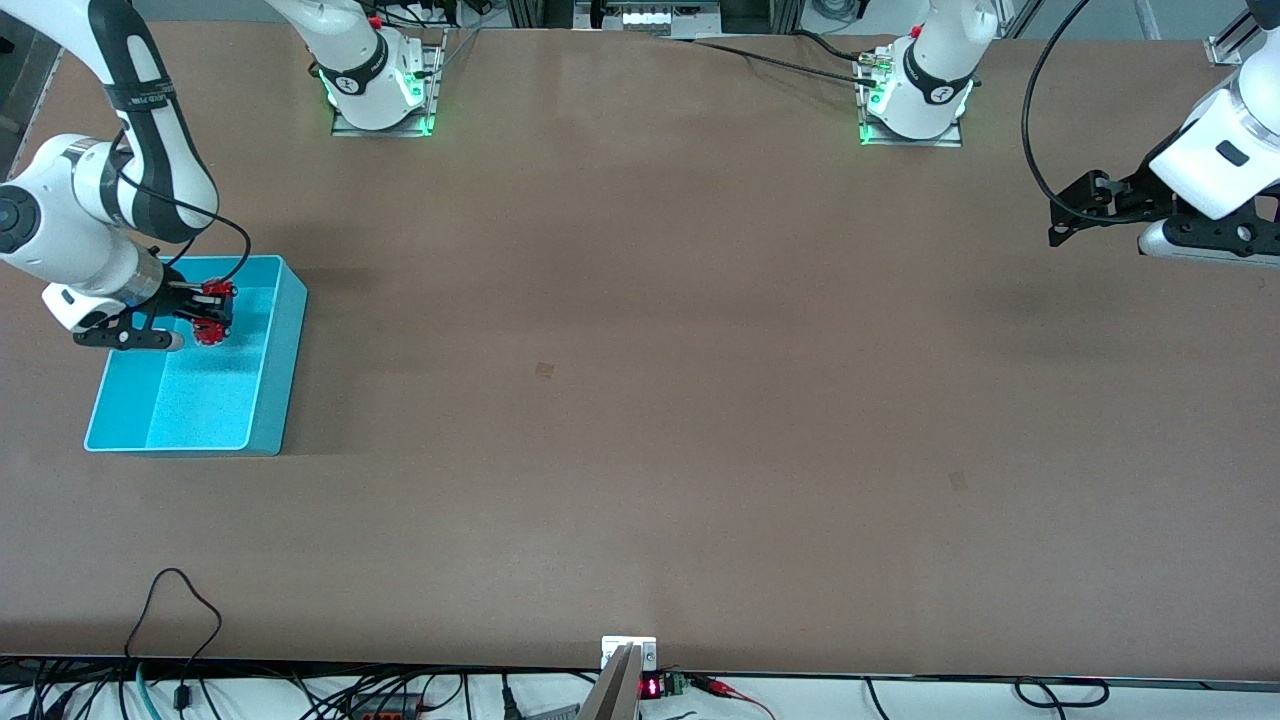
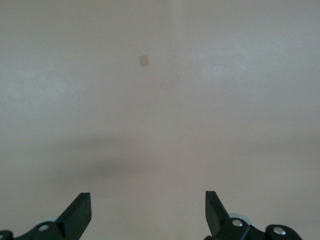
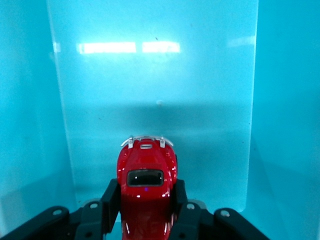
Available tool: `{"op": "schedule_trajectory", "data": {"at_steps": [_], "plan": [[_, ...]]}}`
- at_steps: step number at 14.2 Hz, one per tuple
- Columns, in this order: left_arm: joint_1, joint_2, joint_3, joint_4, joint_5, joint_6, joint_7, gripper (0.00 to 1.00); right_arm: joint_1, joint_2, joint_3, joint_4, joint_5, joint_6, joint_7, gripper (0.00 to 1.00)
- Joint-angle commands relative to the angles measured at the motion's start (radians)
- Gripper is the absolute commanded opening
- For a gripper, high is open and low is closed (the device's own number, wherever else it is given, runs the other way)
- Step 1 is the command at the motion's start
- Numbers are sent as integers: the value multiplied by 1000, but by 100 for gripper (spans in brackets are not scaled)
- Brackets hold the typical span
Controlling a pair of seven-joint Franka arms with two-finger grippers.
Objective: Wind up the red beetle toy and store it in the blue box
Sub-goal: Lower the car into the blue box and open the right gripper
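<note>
Table [image 1: 640,420]: one brown top, bare across the middle w/ a small faint mark [image 1: 544,370] approx. midway between the two arms' ends.

Blue box [image 1: 270,390]: one, at the right arm's end of the table, open top, directly under the right gripper [image 1: 213,311]. Its walls surround the gripper's fingers on each side in the right wrist view, w/ the box floor [image 3: 160,100] ahead of the tips showing glare strips.

Arms: two. Right arm reaches down over the box's end nearest the bases; left arm waits at its own end, held up off the table.

Left gripper [image 2: 148,210]: one, over bare table well apart from the box, fingers spread wide w/ nothing between them; only tabletop and a small tan mark [image 2: 144,61] ahead of it.

Red beetle toy [image 3: 146,187]: one, pinched between the right gripper's fingers [image 3: 110,200], one finger pressed to each flank, car body sticking out past the tips, silvery bumper end pointing away from the wrist. In the front view the toy [image 1: 210,333] shows at the fingertips over the box interior. Whether the wheels touch the box floor — can't tell.
</note>
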Motion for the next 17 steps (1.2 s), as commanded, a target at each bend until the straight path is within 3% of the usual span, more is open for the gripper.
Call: {"op": "schedule_trajectory", "data": {"at_steps": [1, 8, 12, 13, 16, 17], "plan": [[4, 6, 6, 23, -18, -45, 20, 100, -40, -14, 6, -95, -4, 110, -5, 0], [2, 6, 1, 34, -20, -60, 18, 100, -65, 46, 6, -90, -14, 136, -65, 1], [2, 8, 1, 35, -20, -58, 17, 100, -65, 55, 6, -87, -21, 150, -65, 11], [2, 6, 1, 35, -20, -60, 17, 100, -69, 57, 6, -87, -21, 150, -65, 17], [-1, 8, -2, 37, -20, -58, 17, 100, -69, 62, 6, -86, -21, 152, -65, 66], [-1, 8, -2, 37, -20, -58, 17, 100, -69, 62, 6, -84, -24, 152, -66, 69]]}}
